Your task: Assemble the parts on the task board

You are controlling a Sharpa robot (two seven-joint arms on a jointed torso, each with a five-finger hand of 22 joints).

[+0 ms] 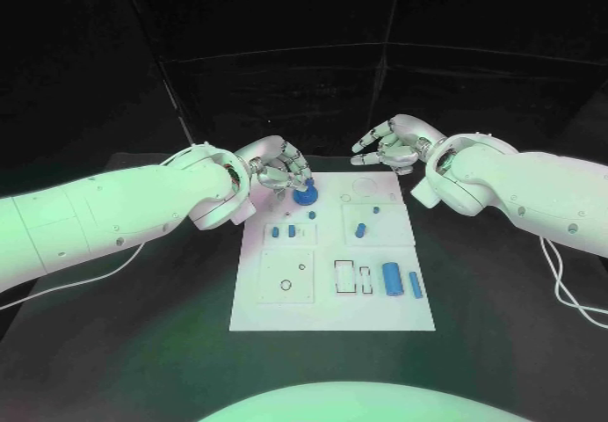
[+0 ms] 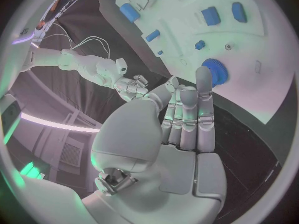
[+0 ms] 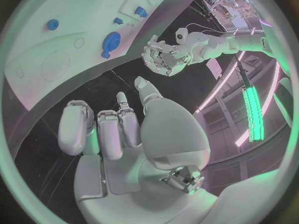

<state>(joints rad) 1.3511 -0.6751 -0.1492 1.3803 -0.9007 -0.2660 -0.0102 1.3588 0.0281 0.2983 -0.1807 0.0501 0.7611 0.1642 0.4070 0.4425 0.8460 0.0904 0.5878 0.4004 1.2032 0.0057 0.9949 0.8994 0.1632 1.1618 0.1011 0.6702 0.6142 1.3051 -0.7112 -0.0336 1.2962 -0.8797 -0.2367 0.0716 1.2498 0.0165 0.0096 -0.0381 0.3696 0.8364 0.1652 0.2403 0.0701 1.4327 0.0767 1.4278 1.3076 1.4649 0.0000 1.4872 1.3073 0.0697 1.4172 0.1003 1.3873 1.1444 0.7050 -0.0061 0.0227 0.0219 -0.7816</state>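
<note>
Head view puts the white task board (image 1: 332, 299) at the table's middle, with the left hand (image 1: 277, 164) over its eleven-o'clock corner, fingers curled loosely and just beside a round blue gear (image 1: 307, 196) seated on the board; whether a fingertip touches the gear cannot be told. The right hand (image 1: 393, 142) hovers off the board's one-o'clock corner, fingers curled in and holding nothing. Blue parts lie elsewhere on the board: a large cylinder (image 1: 392, 278) and a slimmer peg (image 1: 415, 285) toward four o'clock, and small pegs (image 1: 290, 231) near the centre.
</note>
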